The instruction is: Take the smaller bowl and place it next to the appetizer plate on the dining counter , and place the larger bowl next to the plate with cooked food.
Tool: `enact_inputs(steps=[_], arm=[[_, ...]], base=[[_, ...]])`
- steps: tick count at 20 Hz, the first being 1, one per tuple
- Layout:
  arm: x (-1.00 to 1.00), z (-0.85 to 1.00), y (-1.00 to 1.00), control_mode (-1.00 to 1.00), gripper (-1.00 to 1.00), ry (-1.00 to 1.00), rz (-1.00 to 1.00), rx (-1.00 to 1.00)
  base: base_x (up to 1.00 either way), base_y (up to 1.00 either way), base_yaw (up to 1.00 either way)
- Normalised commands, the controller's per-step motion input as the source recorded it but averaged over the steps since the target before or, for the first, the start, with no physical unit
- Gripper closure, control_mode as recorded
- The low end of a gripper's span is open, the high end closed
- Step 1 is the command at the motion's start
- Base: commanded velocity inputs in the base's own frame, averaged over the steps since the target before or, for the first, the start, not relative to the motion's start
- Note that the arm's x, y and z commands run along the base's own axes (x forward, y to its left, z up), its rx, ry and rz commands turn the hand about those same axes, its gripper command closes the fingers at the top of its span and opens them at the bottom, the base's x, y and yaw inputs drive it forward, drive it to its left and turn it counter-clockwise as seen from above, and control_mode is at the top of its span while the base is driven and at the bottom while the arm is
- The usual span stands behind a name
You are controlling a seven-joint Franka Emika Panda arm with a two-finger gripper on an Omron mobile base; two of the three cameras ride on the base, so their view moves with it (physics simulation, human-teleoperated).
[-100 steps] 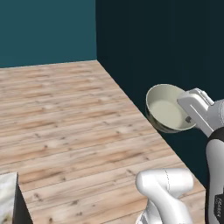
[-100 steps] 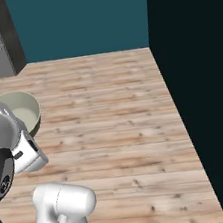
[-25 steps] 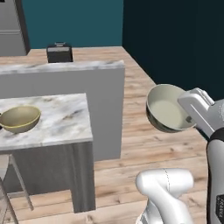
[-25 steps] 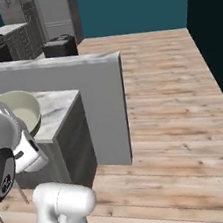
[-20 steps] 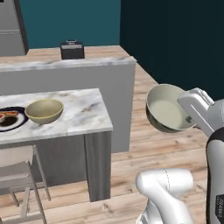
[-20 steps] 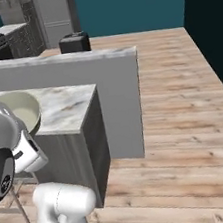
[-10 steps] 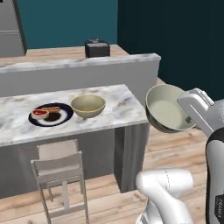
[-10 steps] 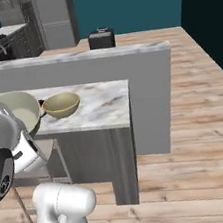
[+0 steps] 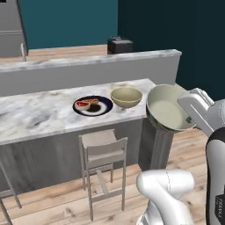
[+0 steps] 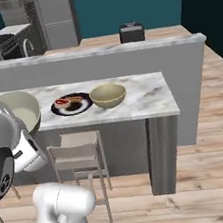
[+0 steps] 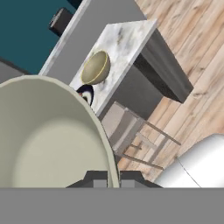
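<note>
Dark teal walls and plank flooring frame the dining counter (image 9: 39,116), with a stool (image 9: 102,151) drawn up to it. On the marble, the larger bowl (image 9: 126,97) is seen empty, just beside the plate with cooked food (image 9: 92,106). The smaller bowl (image 9: 169,108), also empty, is held clear of the counter, its rim pinched by the closed gripper (image 11: 113,178). The writing "FRANKA" can be read on the robot's arm.

Smaller bowl (image 9: 169,109) tilted, held aloft; larger bowl (image 9: 126,97) beside plate with cooked food (image 9: 92,106).
</note>
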Motion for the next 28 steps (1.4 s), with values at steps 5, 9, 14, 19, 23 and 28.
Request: enact_inputs(steps=[5, 9, 14, 19, 23, 28], arm=[[0.0, 0.0, 0.0, 1.0, 1.0, 0.0, 0.0, 0.0], [0.0, 0.0, 0.0, 1.0, 1.0, 0.0, 0.0, 0.0], [0.0, 0.0, 0.0, 1.0, 1.0, 0.0, 0.0, 0.0], [0.0, 0.0, 0.0, 1.0, 1.0, 0.0, 0.0, 0.0], [0.0, 0.0, 0.0, 1.0, 1.0, 0.0, 0.0, 0.0], [0.0, 0.0, 0.0, 1.0, 1.0, 0.0, 0.0, 0.0]], base=[[-0.43, 1.0, -0.11], [-0.06, 1.0, -0.03], [0.18, 1.0, 0.0], [0.47, 0.88, 0.1], [0.76, 0.43, 0.19], [0.81, 0.05, 0.13]])
